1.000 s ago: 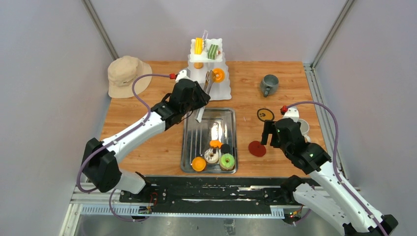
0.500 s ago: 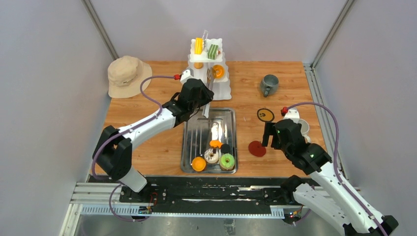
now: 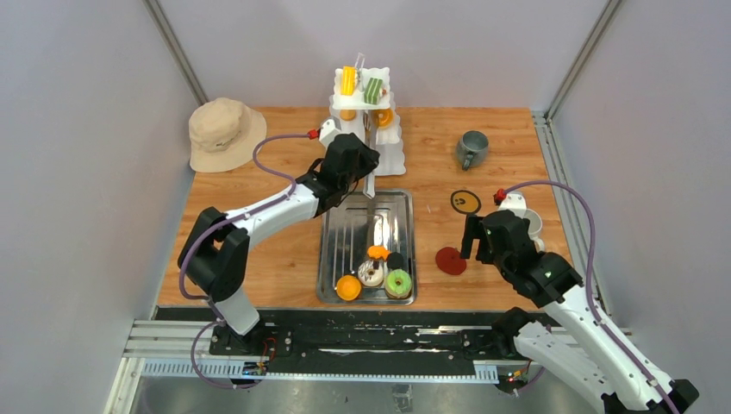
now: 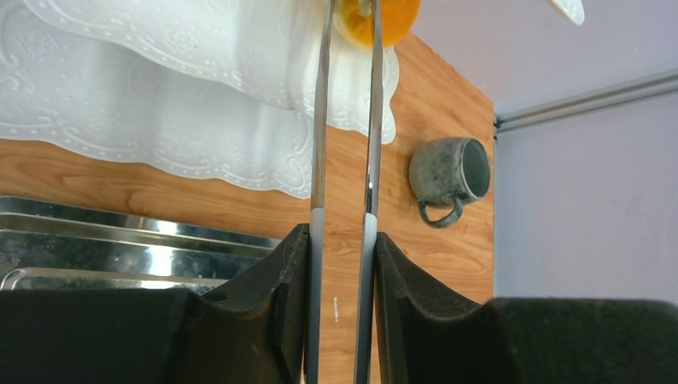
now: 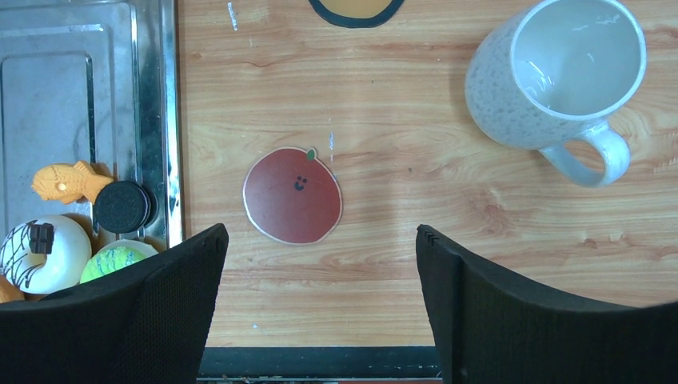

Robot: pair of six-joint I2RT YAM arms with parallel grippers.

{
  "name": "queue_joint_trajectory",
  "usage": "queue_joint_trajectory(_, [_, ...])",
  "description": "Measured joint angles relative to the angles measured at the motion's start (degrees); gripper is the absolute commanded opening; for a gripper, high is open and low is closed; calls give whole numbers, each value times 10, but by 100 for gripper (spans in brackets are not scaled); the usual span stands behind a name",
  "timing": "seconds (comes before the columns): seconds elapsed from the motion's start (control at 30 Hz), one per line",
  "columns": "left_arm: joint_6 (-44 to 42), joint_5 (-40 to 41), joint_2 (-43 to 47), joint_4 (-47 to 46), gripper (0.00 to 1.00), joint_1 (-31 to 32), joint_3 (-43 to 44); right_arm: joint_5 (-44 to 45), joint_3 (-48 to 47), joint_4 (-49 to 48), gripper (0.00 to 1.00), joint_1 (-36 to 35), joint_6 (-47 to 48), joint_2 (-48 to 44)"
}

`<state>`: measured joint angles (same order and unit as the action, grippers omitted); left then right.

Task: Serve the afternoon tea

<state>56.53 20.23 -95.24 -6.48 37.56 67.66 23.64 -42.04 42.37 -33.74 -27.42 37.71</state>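
My left gripper [image 3: 360,166] is shut on steel tongs [image 3: 370,138]; in the left wrist view its pads [image 4: 294,264] press the two tong arms [image 4: 320,120]. The tong tips hold an orange donut [image 3: 383,116] [image 4: 396,12] at the white tiered stand [image 3: 390,151]. A yellow pastry [image 3: 348,79] and a green one [image 3: 372,89] sit on the top tier. The steel tray [image 3: 345,233] holds an orange fish pastry [image 5: 68,182], a black cookie [image 5: 122,206], a white donut [image 5: 44,252], a green donut [image 3: 398,281] and an orange pastry [image 3: 348,287]. My right gripper [image 5: 320,236] is open and empty, just near of a red coaster [image 5: 293,194].
A white mug [image 5: 560,72] stands right of the red coaster. A grey mug [image 3: 472,148] stands at the back right. A black and yellow coaster [image 3: 466,201] lies between them. A beige bucket hat [image 3: 222,132] lies at the back left.
My left gripper has moved away from me toward the stand, carrying the tongs and the orange donut farther in over it. The right arm has not moved.
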Motion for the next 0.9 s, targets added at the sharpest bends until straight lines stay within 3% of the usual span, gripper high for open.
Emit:
queue_joint_trajectory(0.23, [25, 7, -31, -12, 0, -6, 26, -1, 0, 0, 86, 0, -5, 0])
queue_joint_trajectory(0.37, [35, 5, -41, -13, 21, -10, 35, -1, 0, 0, 86, 0, -7, 0])
queue_joint_trajectory(0.53, [44, 1, -44, -15, 37, -11, 37, -1, 0, 0, 86, 0, -7, 2])
queue_joint_trajectory(0.73, [50, -7, -44, -17, 45, -11, 37, -1, 0, 0, 86, 0, -7, 1])
queue_joint_trajectory(0.9, [52, -10, -44, -18, 43, -11, 37, -1, 0, 1, 86, 0, -7, 0])
